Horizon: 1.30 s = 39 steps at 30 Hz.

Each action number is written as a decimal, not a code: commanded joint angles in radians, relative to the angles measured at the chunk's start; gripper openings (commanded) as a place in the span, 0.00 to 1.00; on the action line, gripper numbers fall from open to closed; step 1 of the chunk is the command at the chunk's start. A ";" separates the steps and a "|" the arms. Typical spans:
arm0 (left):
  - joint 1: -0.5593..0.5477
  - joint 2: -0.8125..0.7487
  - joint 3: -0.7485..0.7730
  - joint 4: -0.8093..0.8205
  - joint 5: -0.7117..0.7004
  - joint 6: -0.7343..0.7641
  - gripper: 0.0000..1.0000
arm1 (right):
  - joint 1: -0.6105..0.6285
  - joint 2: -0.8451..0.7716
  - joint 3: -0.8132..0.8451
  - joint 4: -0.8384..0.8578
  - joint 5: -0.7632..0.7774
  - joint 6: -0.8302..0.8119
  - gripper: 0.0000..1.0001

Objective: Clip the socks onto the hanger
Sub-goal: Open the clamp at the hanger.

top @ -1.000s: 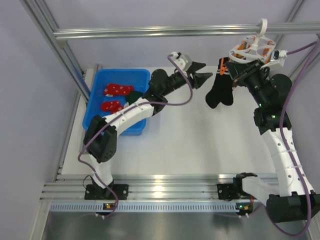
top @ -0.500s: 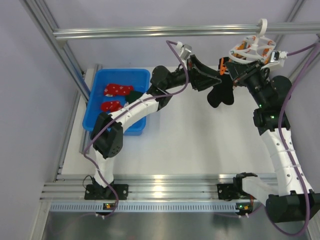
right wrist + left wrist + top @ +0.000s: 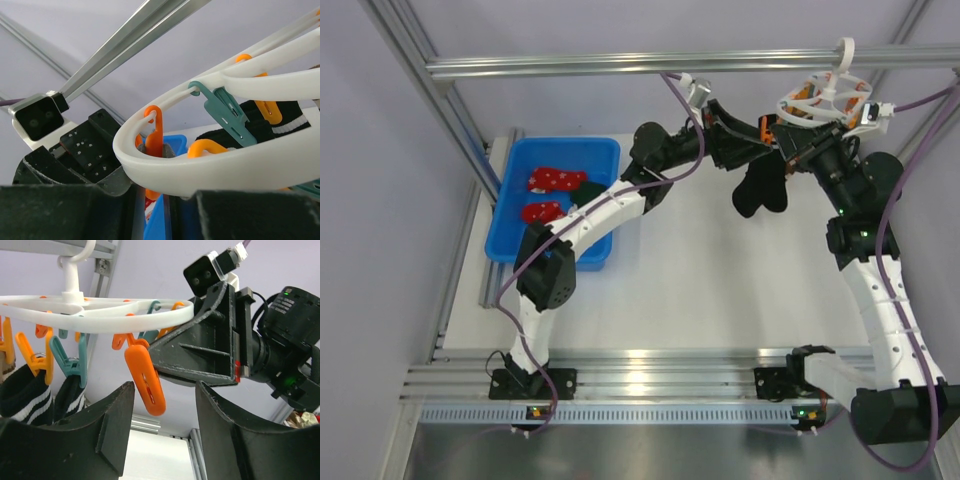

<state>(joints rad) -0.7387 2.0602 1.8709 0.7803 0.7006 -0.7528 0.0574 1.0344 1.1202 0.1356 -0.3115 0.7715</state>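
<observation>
The white ring hanger (image 3: 825,100) hangs by its hook from the top rail, with orange and teal pegs under it. My left gripper (image 3: 758,150) is open and empty at the ring's left edge. In the left wrist view its fingers (image 3: 117,420) flank an orange peg (image 3: 145,376) without touching it. My right gripper (image 3: 798,150) is shut on an orange peg at the hanger's rim (image 3: 200,175). Two red socks with white specks (image 3: 557,180) lie in the blue bin (image 3: 595,255). A dark green sock partly shows beside them.
A black sock with white stripes (image 3: 760,190) hangs clipped from the ring over the table; it also shows in the left wrist view (image 3: 25,397). The aluminium rail (image 3: 620,66) crosses overhead. The two grippers are very close together.
My left arm has moved a little right and up, closer to the hanger, and its open fingers now bracket an orange peg. The right arm and the hanger have stayed still.
</observation>
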 commanded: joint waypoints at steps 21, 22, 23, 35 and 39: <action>-0.018 0.025 0.097 -0.141 -0.076 0.268 0.00 | -0.022 -0.034 0.010 -0.062 0.028 -0.070 0.59; -0.018 0.023 0.097 -0.154 -0.084 0.297 0.00 | -0.025 -0.040 0.009 -0.062 0.028 -0.081 0.62; -0.021 0.015 0.094 -0.177 -0.088 0.328 0.00 | -0.027 -0.051 0.007 -0.062 0.026 -0.104 0.63; -0.074 -0.063 0.007 -0.228 -0.148 0.726 0.00 | -0.027 -0.013 0.059 -0.021 -0.031 -0.170 0.67; -0.085 -0.068 0.005 -0.242 -0.153 0.796 0.00 | -0.025 0.000 0.067 -0.005 -0.046 -0.175 0.69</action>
<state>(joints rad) -0.8040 2.0518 1.8904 0.5678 0.5377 -0.0834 0.0380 1.0210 1.1278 0.0429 -0.3130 0.6304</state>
